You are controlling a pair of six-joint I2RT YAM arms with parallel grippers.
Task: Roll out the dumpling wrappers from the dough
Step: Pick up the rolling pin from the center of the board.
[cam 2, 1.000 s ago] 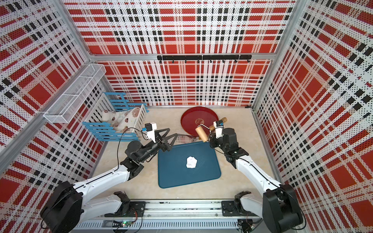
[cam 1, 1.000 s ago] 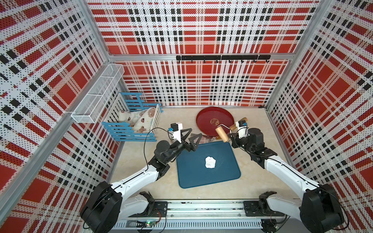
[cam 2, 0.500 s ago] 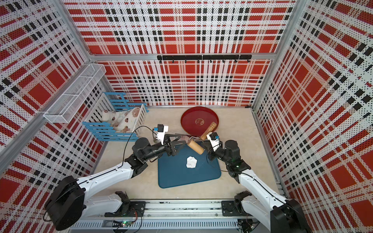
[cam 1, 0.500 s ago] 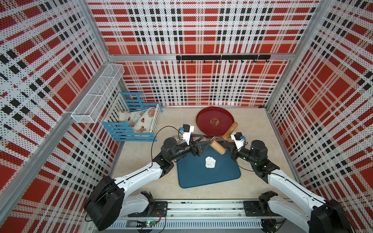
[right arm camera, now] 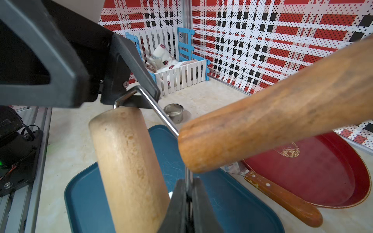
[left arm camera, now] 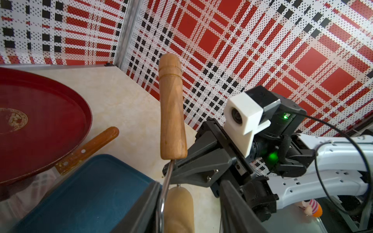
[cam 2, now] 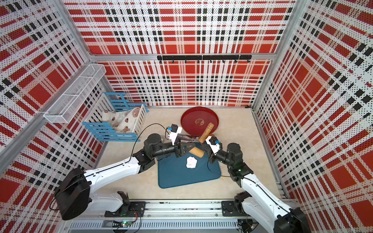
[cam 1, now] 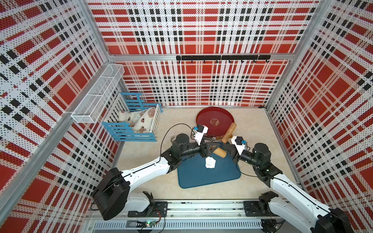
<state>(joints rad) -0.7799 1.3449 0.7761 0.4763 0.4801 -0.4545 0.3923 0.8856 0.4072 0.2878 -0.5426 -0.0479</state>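
The dough (cam 1: 210,162) (cam 2: 191,162) is a lumpy white mass lying on the blue mat (cam 1: 201,178). Just beyond it a wooden roller hangs over the mat's far edge, with its pale barrel (cam 1: 220,152) (right arm camera: 129,167) low and its brown handle (cam 1: 229,132) (left arm camera: 171,113) slanting up. My right gripper (right arm camera: 188,181) (cam 1: 227,149) is shut on the roller's metal frame rod. My left gripper (left arm camera: 189,187) (cam 1: 213,148) straddles the barrel's other end. One finger touches the frame rod and the other stands apart from the wood. No dumpling wrappers are in view.
A red round tray (cam 1: 214,121) lies behind the mat, with a wooden-handled knife (right arm camera: 282,198) along its near rim. A small steel cup (right arm camera: 174,112) stands left of the mat's far corner. A blue-and-white crib with a doll (cam 1: 137,123) and a wire basket (cam 1: 96,94) are at the left.
The right arm has brought the roller across from over the red tray to the mat's far edge. The left gripper has moved in around the barrel and its jaws have narrowed.
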